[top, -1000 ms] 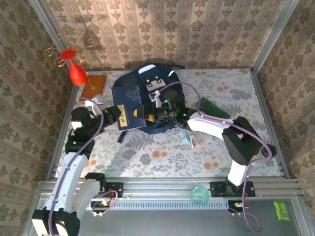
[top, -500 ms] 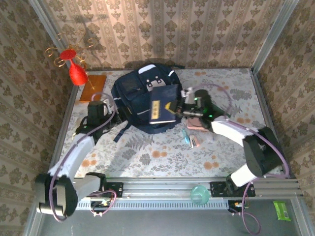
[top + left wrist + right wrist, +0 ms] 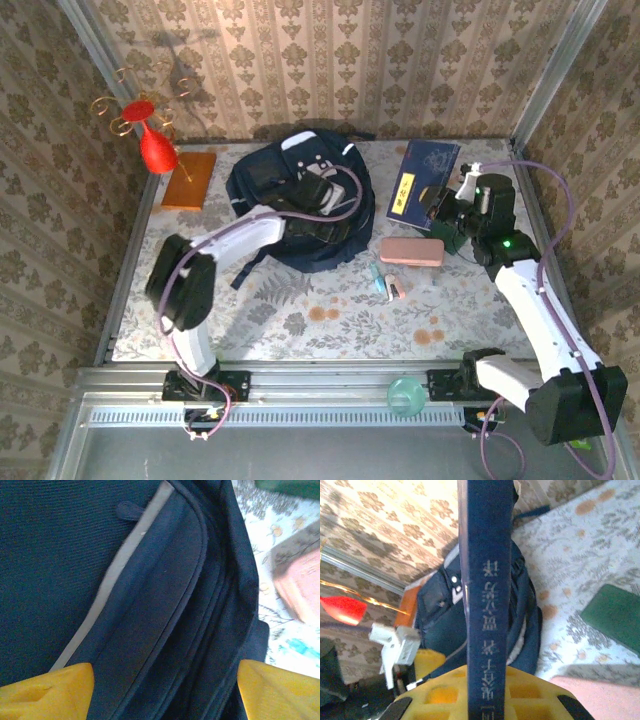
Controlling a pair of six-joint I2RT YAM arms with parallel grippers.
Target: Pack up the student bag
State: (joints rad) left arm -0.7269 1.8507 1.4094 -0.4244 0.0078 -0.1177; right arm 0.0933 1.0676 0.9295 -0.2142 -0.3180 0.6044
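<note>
The only writing I can find is on the dark blue book [image 3: 425, 176]: a column of silver-grey East Asian characters runs down its spine [image 3: 488, 645], and a narrow yellow label on the cover carries marks too small for me to read from above. The grey-white patch on the student bag [image 3: 262, 188] has dark markings, but nothing I can make out as words. The surface [image 3: 300, 312] is covered with a pale cloth printed with ferns and orange blossoms, and it is shut in by walls [image 3: 350, 60] papered in beige damask, with metal posts [image 3: 558, 75] at the corners. The bag lies at the back of the surface, left of centre, with an orange board [image 3: 190, 180] and a red vase [image 3: 157, 148] near its left side and a pink case [image 3: 410, 250] just beside its right. The left pincer [image 3: 325, 220] sits over the bag with its yellow fingers [image 3: 50, 692] wide apart and nothing between them, navy fabric and a pale stripe right below [image 3: 165, 695]. The right pincer [image 3: 437, 205] is clamped on the book's lower edge, holding it raised to the right of the bag, spine towards the wrist camera [image 3: 487, 692].
</note>
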